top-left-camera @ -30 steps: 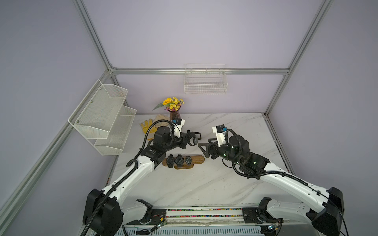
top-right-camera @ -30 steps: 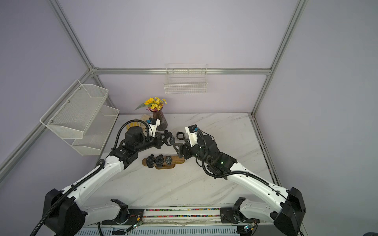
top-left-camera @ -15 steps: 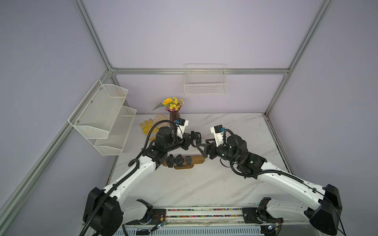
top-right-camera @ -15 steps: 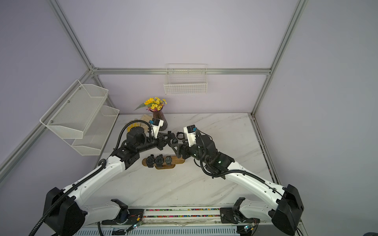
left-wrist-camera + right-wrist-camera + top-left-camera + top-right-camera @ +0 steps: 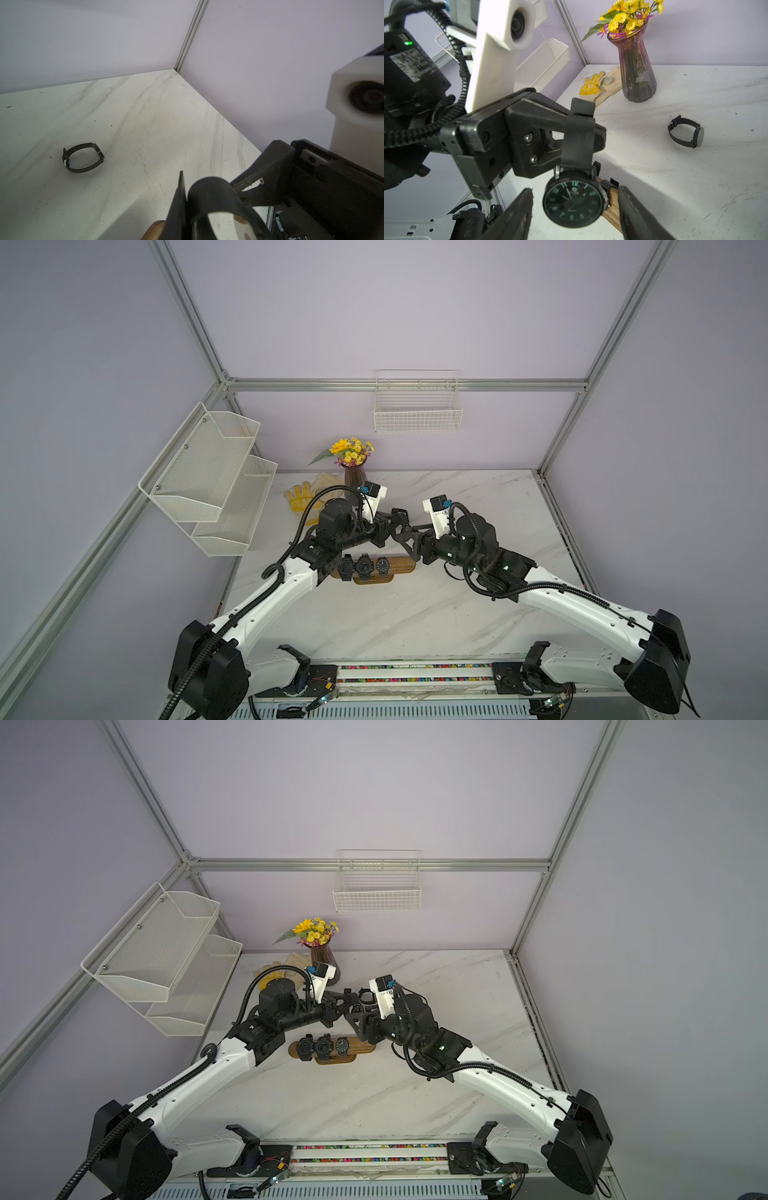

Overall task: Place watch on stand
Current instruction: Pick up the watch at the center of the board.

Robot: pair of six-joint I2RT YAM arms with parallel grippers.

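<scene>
1. Left fingers (image 5: 533,122) are clamped on the strap of the watch (image 5: 574,202), holding it off the worktop (image 5: 415,614).
2. Right fingers (image 5: 517,214) stand apart, flanking the watch face without touching it.
3. The stand (image 5: 401,563) sits mid-worktop, carrying three other watches (image 5: 364,566).

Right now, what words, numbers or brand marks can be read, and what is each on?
"12" and "11": teal hour numerals on the dial of the held black wristwatch.
Brand line under its logo: too blurred to read.
Left arm's sticker: print too blurred to read.
</scene>
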